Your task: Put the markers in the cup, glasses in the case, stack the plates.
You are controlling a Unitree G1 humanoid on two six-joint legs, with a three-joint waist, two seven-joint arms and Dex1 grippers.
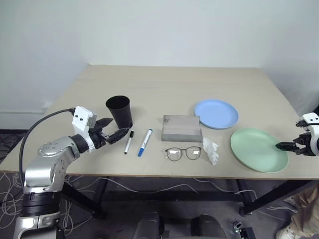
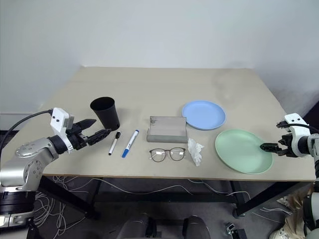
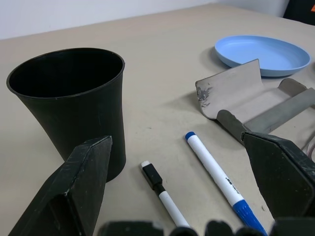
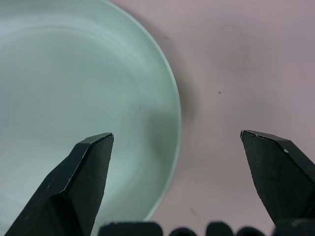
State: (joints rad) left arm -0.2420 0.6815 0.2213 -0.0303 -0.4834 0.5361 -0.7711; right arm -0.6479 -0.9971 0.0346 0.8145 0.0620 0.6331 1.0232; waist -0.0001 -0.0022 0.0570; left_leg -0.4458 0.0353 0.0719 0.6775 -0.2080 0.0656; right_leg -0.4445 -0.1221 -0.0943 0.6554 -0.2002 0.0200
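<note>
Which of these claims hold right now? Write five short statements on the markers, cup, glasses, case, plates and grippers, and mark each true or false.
1. Both slim white markers, the black-capped one and the blue-capped one, already stand in the black tapered plastic cup. False: they lie on the table beside it.
2. The flat grey fabric case lies open. True.
3. The thin dark round-rimmed glasses lie inside the case. False: they lie on the table in front of it.
4. The light blue round plate is stacked on the light green round plate. False: they sit side by side.
5. The left gripper and right gripper are open and empty. True.
</note>
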